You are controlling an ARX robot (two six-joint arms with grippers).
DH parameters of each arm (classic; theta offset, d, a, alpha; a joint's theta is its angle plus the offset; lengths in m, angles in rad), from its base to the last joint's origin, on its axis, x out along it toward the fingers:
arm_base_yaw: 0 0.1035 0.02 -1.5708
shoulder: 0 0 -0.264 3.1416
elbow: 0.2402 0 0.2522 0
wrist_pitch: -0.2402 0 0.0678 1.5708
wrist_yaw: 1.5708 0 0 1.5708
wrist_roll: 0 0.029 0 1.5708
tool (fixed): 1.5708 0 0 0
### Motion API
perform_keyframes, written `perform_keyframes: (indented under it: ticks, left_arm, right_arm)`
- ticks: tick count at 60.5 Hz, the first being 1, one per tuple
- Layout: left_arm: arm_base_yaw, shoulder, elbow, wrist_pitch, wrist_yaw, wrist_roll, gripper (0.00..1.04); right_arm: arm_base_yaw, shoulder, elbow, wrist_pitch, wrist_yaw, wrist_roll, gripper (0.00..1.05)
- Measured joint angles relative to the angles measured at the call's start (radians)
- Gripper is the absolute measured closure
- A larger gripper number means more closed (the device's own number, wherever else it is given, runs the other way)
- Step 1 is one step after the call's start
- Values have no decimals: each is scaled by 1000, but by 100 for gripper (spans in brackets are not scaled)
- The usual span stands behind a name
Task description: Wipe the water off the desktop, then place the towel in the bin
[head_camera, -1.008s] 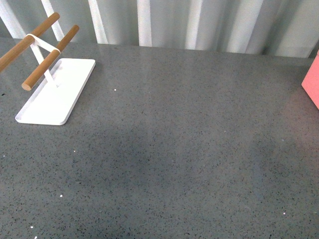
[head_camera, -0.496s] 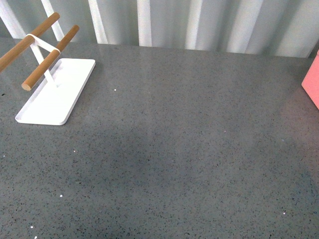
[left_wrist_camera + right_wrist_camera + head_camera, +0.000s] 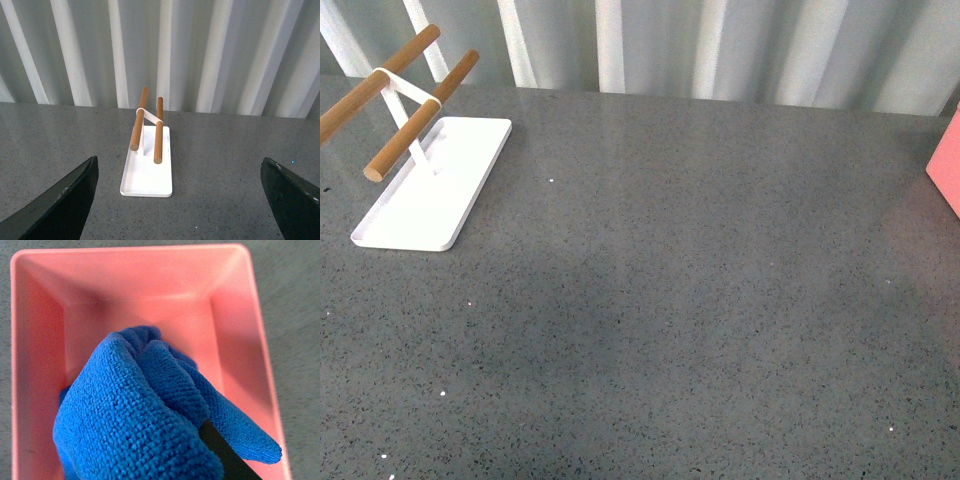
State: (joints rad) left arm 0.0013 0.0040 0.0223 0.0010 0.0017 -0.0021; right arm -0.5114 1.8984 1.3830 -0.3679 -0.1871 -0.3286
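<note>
In the right wrist view the blue towel [image 3: 135, 420] hangs bunched over the open pink bin [image 3: 130, 295]. My right gripper [image 3: 200, 450] is shut on the towel, which hides all of it but one black finger [image 3: 225, 455]. Whether the cloth touches the bin's floor I cannot tell. In the front view only a corner of the bin [image 3: 947, 170] shows at the right edge of the dark-grey desktop [image 3: 670, 300], and neither arm appears there. My left gripper [image 3: 180, 200] is open above the desktop [image 3: 225, 200], with nothing between its two black fingers [image 3: 65, 200].
A flat white tray [image 3: 430, 185] with two wooden rods [image 3: 420, 115] stands at the back left of the desktop; the left wrist view faces the tray [image 3: 147, 172] straight on. A ribbed pale wall [image 3: 720, 45] runs behind the desk.
Nothing moves in the front view. A dark shade on the desktop's middle lies a little differently across the three frames.
</note>
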Motion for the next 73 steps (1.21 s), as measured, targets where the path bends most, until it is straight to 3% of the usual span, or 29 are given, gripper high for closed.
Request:
perform_keyframes:
  ticks: [7,17,41,54,64,73]
  left_arm:
    - [0,0,0,0,0,0,7]
    - [0,0,0,0,0,0,7]
    - [0,0,0,0,0,0,7]
    - [0,0,0,0,0,0,7]
    - [0,0,0,0,0,0,7]
    - [0,0,0,0,0,0,7]
  right_arm:
    - [8,23,7,-18,-9,105,98]
    - [1,24,8,-20,-13,175,70]
    - [-26,24,17,-31,-14,185,5]
    - [-36,24,17,-46,-41,198,7]
    - [-41,24,16,-91,-119,222,7]
    - [-46,24,-7,-109,-105,200,7]
